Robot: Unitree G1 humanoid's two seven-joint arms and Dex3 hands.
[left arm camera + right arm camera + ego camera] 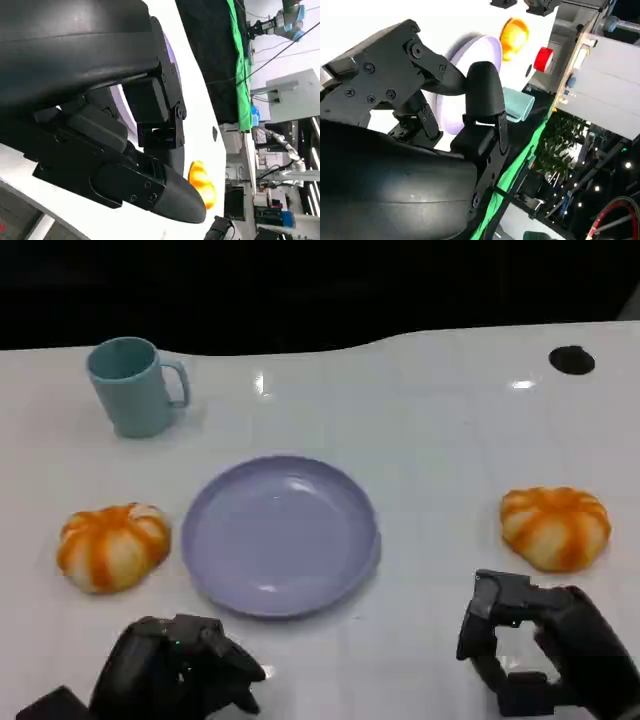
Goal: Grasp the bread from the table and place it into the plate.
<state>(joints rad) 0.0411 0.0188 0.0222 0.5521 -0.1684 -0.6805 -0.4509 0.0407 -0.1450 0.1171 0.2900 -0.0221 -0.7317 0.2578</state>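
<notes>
left hand (180, 665) low at near table (430, 430) edge, empty, fingers loosely spread | right hand (540, 655) empty, fingers parted, just before right bread (555, 527) | left bread (112, 545) beside plate (280, 535)

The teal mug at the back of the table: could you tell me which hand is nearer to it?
Left. The left hand sits below the teal mug, on its side; the right hand lies far across, beyond the plate.
</notes>
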